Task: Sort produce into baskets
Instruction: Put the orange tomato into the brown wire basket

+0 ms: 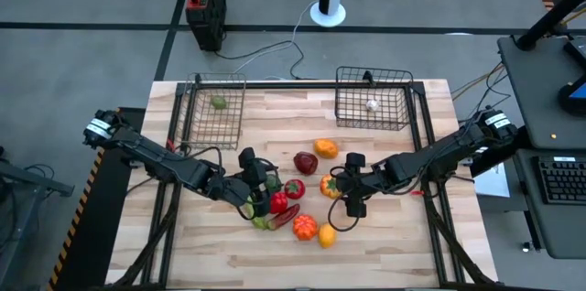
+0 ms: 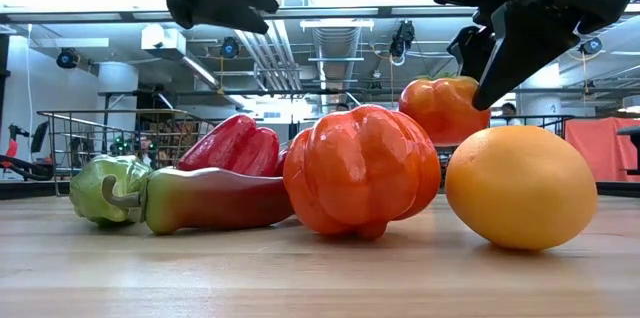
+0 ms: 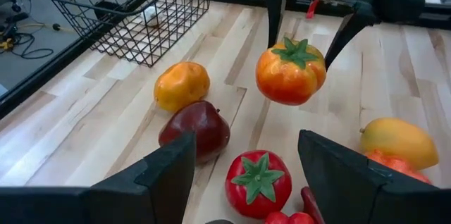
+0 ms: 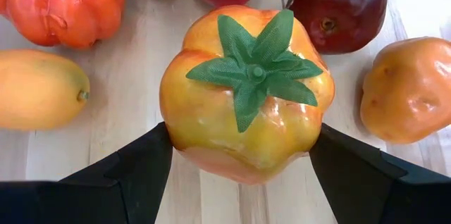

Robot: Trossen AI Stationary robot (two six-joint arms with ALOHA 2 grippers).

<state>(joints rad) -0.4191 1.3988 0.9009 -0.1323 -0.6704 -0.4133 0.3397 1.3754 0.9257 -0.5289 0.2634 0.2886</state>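
The right hand (image 1: 341,192) hangs over the middle of the wooden desk (image 1: 385,245), its two fingers clamped on an orange-yellow tomato (image 4: 246,94) with a green leafy stem cap. In the left wrist view that tomato (image 3: 290,71) is lifted clear of the boards, pinched on both sides by the dark fingers.

The left hand (image 1: 257,188) sits just at nine o'clock of the produce pile, its fingers (image 3: 168,175) spread wide with nothing between them; a red tomato (image 3: 258,182) lies on the desk ahead of them.

The rest of the produce clusters at the desk's centre: a dark maroon fruit (image 1: 305,162) and an orange fruit (image 1: 325,148) towards twelve o'clock, a ribbed orange-red pumpkin-like piece (image 2: 362,170) and a yellow-orange fruit (image 2: 520,187) towards six o'clock, with a red-and-green pepper (image 2: 205,201) lying beside them.

Two wire baskets stand along the far edge. The left basket (image 1: 194,117) holds one green piece (image 1: 220,102); the right basket (image 1: 352,117) holds a small white piece (image 1: 373,104).
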